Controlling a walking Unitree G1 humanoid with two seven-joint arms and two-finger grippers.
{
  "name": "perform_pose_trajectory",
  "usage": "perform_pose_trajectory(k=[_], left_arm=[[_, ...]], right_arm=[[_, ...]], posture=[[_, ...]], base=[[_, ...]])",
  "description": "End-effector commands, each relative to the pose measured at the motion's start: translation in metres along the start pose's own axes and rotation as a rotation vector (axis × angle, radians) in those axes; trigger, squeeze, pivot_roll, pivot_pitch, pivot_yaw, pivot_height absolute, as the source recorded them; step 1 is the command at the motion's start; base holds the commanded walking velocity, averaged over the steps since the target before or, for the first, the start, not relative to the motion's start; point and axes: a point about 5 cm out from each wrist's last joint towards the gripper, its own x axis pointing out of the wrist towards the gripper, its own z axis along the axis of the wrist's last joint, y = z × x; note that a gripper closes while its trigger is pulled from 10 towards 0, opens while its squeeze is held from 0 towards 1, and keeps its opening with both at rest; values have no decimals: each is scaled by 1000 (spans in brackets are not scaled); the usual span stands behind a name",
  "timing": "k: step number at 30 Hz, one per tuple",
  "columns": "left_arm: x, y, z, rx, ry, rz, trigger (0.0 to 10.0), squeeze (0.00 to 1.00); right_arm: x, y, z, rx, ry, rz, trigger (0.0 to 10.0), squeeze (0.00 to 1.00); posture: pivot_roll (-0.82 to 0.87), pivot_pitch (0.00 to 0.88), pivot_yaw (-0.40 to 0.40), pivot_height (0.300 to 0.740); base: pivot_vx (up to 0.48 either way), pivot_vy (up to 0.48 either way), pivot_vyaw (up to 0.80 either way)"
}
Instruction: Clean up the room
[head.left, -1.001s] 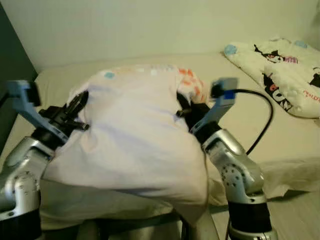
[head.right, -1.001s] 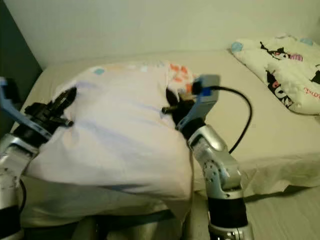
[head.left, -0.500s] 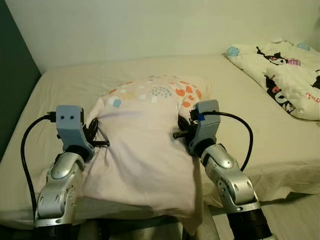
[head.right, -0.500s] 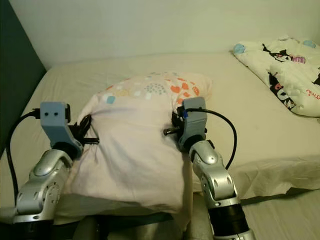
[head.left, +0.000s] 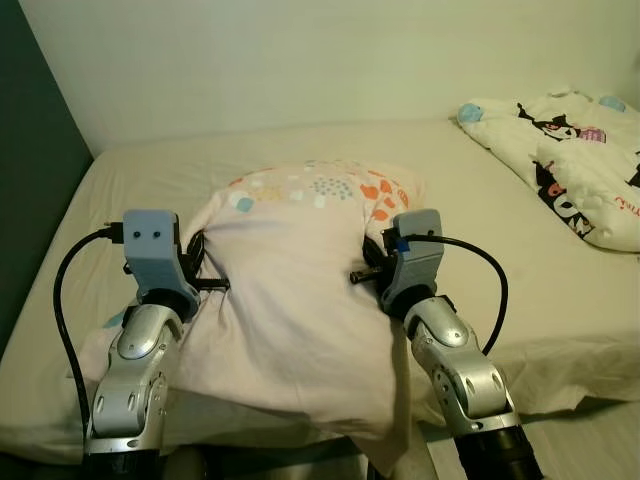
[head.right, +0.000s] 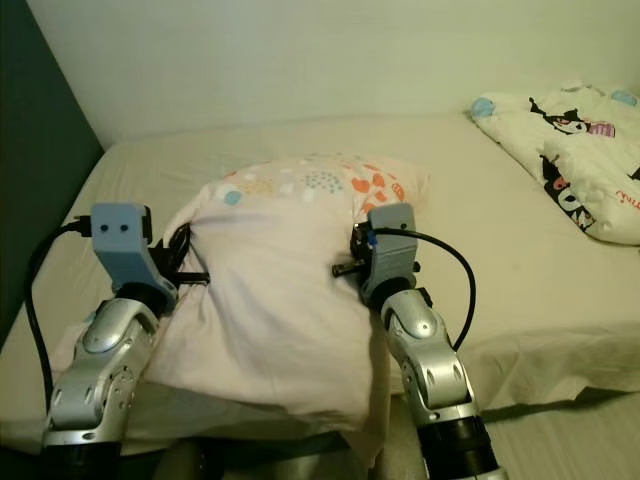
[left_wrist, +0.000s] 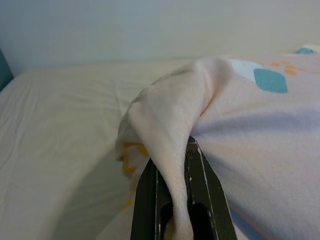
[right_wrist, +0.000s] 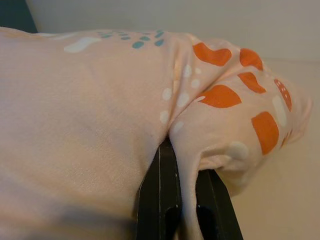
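I have the pillow (head.left: 300, 270) pinched by its side edges, left end effector (head.left: 197, 283) and right end effector (head.left: 368, 272) each clamped on fabric. It looks soft, light and saggy between them, so I'd keep gripping the seams above the bed (head.left: 480, 220).

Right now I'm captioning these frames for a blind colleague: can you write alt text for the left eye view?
Two silver robot arms hold a pale pink pillow with orange and blue spots by its sides over a cream-sheeted bed; the left gripper and right gripper each pinch its fabric. A white cartoon-print quilt lies on the bed at far right.
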Motion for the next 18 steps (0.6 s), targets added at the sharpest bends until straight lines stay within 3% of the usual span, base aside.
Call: perform_pose_trajectory(k=[1, 10, 18], left_arm=[[-1, 0, 5, -11, -47, 27, 10000, 0], [-4, 2, 0, 2, -8, 24, 10000, 0], [-6, 4, 2, 0, -36, 45, 10000, 0]], right_arm=[[0, 6, 5, -13, -41, 24, 10000, 0], [1, 8, 3, -4, -46, 33, 10000, 0], [1, 10, 4, 1, -48, 52, 10000, 0]], posture=[[-53, 48, -28, 612], [-49, 41, -32, 657], [-46, 40, -31, 692]], base=[[0, 0, 0], [0, 0, 0], [0, 0, 0]])
